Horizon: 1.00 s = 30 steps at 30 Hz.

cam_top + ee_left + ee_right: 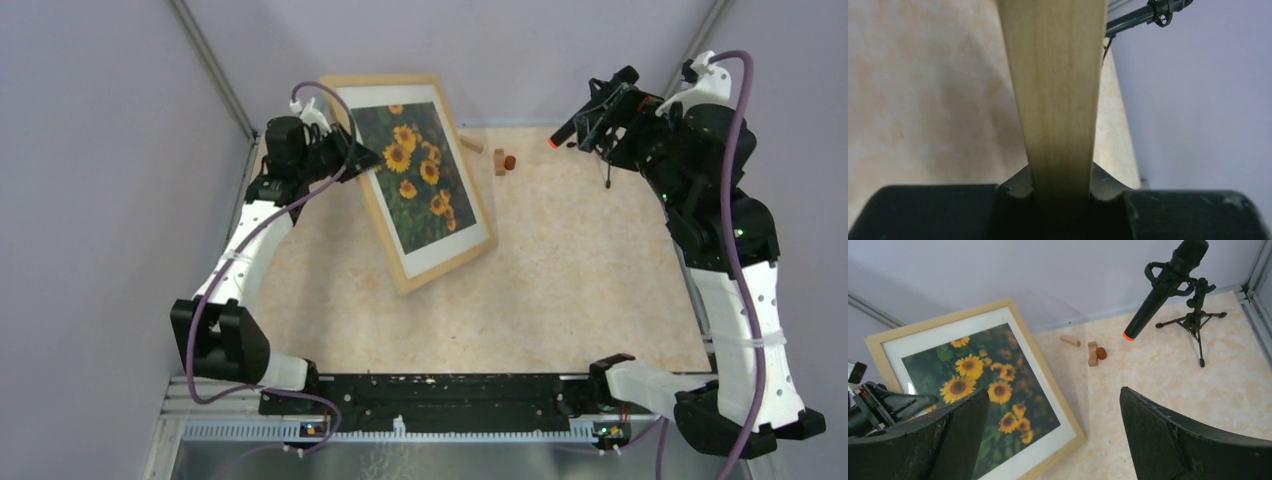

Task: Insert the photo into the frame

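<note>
The frame (450,263), light wood with a white mat, stands tilted at the back left of the table. The photo (418,180) of sunflowers sits inside it, face toward the top camera. My left gripper (355,155) is shut on the frame's left rail. In the left wrist view that pale rail (1058,75) runs up from between the jaws of the left gripper (1062,180). My right gripper (1054,390) hangs open and empty high above the table's right side. From there the frame (1044,365) and the photo (993,365) lie below and to its left.
A black telescope (1168,282) with an orange tip stands on a small tripod (1195,322) at the back right. Small wooden blocks (499,161) and a brown round piece (510,161) lie near the back wall. A faint clear sheet edge (1087,390) shows right of the frame.
</note>
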Each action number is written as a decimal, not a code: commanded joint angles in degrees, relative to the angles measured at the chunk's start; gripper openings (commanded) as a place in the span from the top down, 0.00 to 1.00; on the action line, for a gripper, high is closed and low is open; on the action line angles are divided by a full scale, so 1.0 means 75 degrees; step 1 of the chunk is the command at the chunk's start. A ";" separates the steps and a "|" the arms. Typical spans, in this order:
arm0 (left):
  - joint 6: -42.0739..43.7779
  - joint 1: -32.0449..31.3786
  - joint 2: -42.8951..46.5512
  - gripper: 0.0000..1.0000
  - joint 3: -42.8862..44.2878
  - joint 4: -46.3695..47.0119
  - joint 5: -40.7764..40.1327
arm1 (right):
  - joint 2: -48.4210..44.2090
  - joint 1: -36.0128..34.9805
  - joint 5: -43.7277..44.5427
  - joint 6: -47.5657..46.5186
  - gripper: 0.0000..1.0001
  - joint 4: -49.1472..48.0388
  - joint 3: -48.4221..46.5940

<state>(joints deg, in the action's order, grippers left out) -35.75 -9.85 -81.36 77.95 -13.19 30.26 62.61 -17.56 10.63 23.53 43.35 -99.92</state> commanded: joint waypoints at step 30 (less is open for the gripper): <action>-0.0509 0.5197 -0.3448 0.94 -0.0670 0.1561 0.0278 | 0.0242 0.0010 -0.1049 -0.0271 0.01 0.0566 0.1177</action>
<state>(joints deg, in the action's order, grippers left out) -42.15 26.44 -107.39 70.39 -5.06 46.41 66.08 -17.56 3.33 21.54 48.10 -91.39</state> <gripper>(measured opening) 0.264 0.985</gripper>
